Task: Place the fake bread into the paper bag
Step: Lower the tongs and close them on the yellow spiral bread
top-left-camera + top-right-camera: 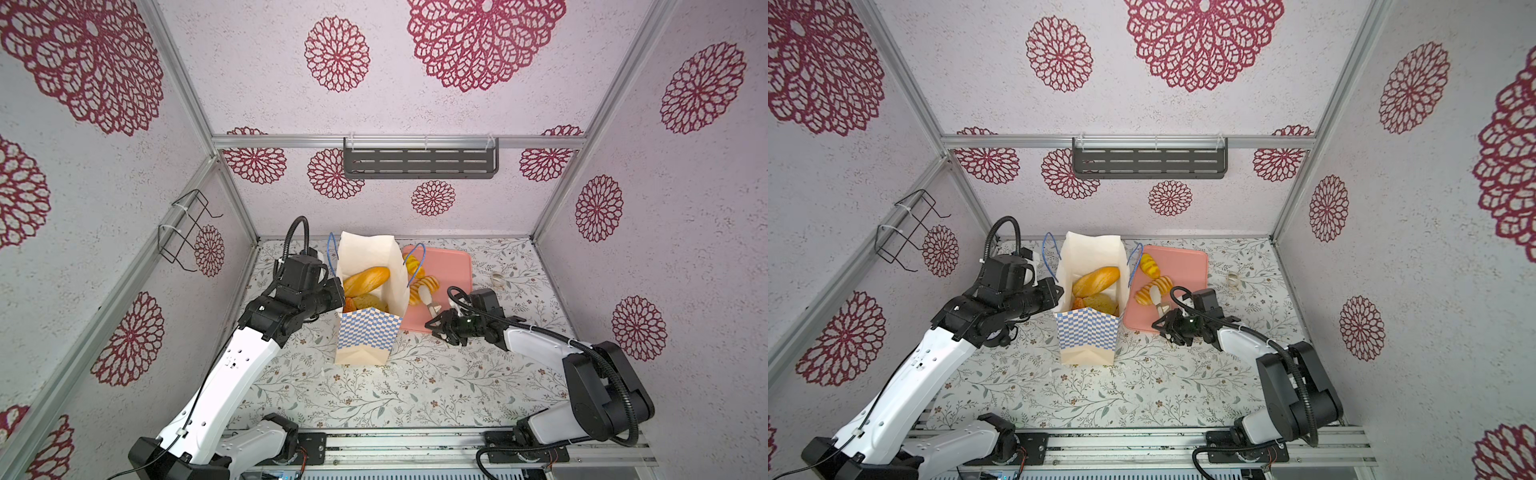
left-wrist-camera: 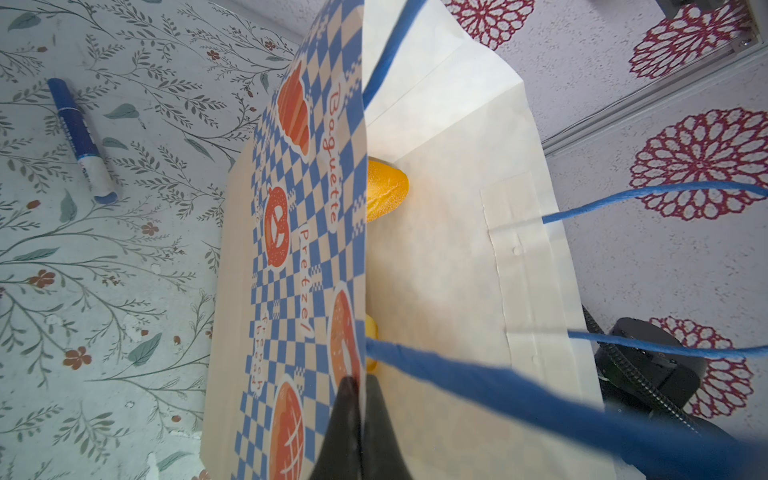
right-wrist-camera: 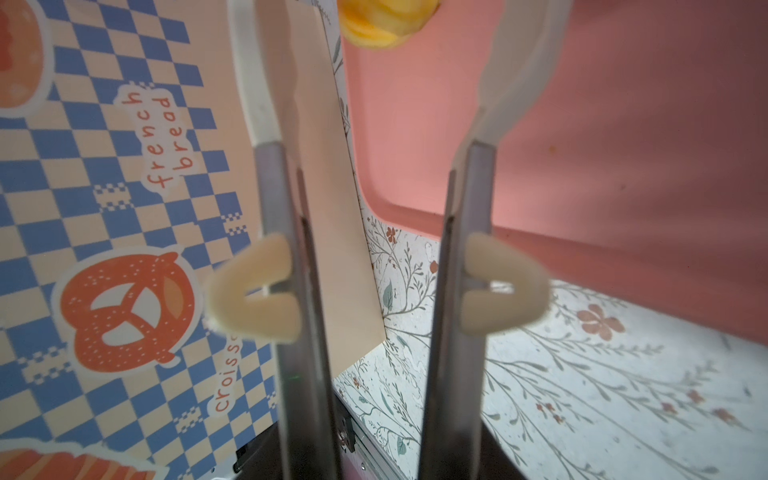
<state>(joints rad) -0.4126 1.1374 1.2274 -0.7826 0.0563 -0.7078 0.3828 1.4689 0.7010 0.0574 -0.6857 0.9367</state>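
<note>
My left jaws were shut on the rim of the bag (image 1: 365, 336), pinching its checkered wall. The bag stood upright at the centre of both top views, mouth open. My right jaws gripped the tongs (image 1: 432, 306), and their white tips stood apart over the tray (image 1: 451, 266), just right of the bag, with a ridged roll (image 1: 430, 283) at the tips. I judged several risks from there. The smooth tips could slip on the roll's ridges and drop it on the table (image 1: 415, 386). A lifted roll could catch the tray-side handle (image 2: 648, 191) or knock the rim. Any pull from my left arm could tip the light bag or tear the paper. The loaf (image 1: 368, 279) lay slantwise across the inside, so a new piece might perch on it rather than sink. By my count there was one bag with two cord handles, one tray, one pair of tongs, and one blue marker (image 2: 81, 139) on the table left of the bag. Inside the bag were the loaf and at least two more breads under it. On the tray were a yellow roll (image 1: 1150, 265) at the back and the ridged bread by the tips. I could not tell whether that ridged bread was one piece or two.
</note>
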